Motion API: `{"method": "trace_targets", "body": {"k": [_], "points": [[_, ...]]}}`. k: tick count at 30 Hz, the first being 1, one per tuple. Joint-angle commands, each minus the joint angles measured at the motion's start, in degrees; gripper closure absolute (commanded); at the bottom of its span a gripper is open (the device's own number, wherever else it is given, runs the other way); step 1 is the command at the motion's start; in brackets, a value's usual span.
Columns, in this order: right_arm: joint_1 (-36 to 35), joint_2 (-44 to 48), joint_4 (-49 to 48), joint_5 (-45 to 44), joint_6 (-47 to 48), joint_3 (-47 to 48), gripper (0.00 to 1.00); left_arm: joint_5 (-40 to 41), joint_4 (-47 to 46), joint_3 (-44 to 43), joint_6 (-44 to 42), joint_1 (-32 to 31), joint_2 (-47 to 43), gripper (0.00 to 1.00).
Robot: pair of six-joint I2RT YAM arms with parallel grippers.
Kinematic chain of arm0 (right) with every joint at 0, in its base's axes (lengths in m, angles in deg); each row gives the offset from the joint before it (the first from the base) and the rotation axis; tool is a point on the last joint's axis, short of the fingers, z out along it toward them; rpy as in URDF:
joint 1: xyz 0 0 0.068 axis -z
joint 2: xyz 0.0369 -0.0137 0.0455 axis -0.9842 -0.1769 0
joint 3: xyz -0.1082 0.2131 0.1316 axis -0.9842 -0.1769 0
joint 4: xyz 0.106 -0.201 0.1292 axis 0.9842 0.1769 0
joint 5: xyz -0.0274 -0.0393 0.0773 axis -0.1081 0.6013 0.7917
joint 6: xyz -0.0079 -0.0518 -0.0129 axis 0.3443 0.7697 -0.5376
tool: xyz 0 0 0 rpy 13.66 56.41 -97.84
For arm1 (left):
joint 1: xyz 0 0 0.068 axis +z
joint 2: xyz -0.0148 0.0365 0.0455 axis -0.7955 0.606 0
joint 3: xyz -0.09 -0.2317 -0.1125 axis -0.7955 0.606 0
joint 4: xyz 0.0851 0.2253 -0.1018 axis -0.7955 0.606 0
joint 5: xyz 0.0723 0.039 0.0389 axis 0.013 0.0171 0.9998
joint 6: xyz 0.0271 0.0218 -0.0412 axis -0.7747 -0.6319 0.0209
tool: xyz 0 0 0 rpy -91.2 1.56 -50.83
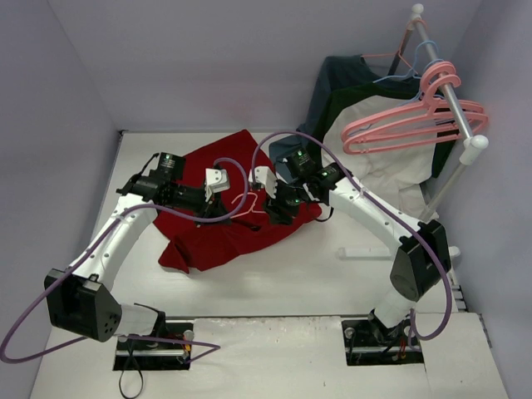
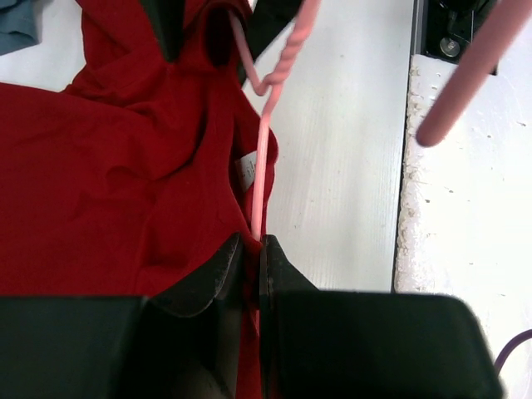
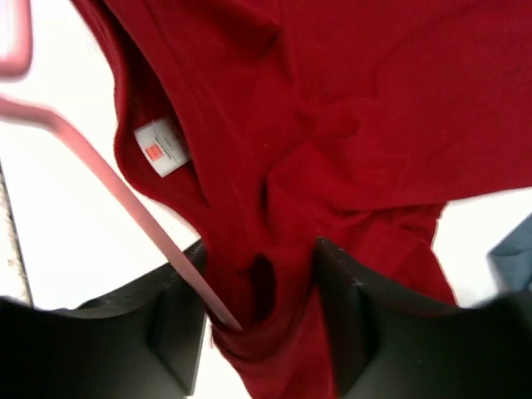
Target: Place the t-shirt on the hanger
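Note:
The deep-red t-shirt (image 1: 220, 237) lies crumpled on the white table between both arms. A slim pink hanger (image 1: 245, 204) rests at its collar, hook toward the table's front. My left gripper (image 1: 224, 199) is shut on the hanger's wire (image 2: 263, 166) just below the twisted neck, red cloth (image 2: 108, 166) against its left finger. My right gripper (image 3: 258, 245) stands open around a loose bunch of collar cloth (image 3: 349, 108). One hanger arm (image 3: 108, 183) runs into that bunch beside the white neck label (image 3: 160, 148).
A clothes rack (image 1: 453, 100) stands at the back right with several pink hangers (image 1: 416, 125), a thin blue hanger (image 1: 411, 66), a dark blue-grey garment (image 1: 349, 79) and a cream garment (image 1: 382, 158). A white cylinder (image 1: 366, 251) lies on the table. Purple cables loop over the shirt.

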Motion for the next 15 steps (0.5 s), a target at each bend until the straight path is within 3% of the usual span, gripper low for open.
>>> {"method": "trace_targets", "body": {"k": [1,4,6,9,11,13,15], "points": [[-0.2,0.3,-1.0,1.3,0.8,2.4,0.65,-4.0,-2.5,-2.9,-0.7,0.6,-2.1,1.00],[0.0,1.0,-0.9,0.7,0.4,1.9,0.92,-2.7,-2.3,-3.7,-0.3,1.2,-1.6,1.00],[0.3,1.7,-1.0,0.5,0.0,2.0,1.00,-1.2,-2.2,-4.4,0.6,1.8,-1.2,1.00],[1.8,2.3,-0.9,1.2,-2.3,3.2,1.00,10.6,-3.2,-9.1,5.6,2.8,-0.2,0.79],[2.8,2.4,-0.9,2.4,-3.6,4.3,1.00,18.6,-4.5,-11.5,8.8,3.4,-0.1,0.71],[3.8,2.3,-0.8,2.9,-5.5,5.8,1.00,30.6,-6.2,-15.0,11.8,4.1,-1.2,0.43],[4.3,2.2,-0.8,2.8,-7.7,7.3,1.00,37.3,-9.0,-16.0,13.3,4.5,-2.9,0.42]]}}
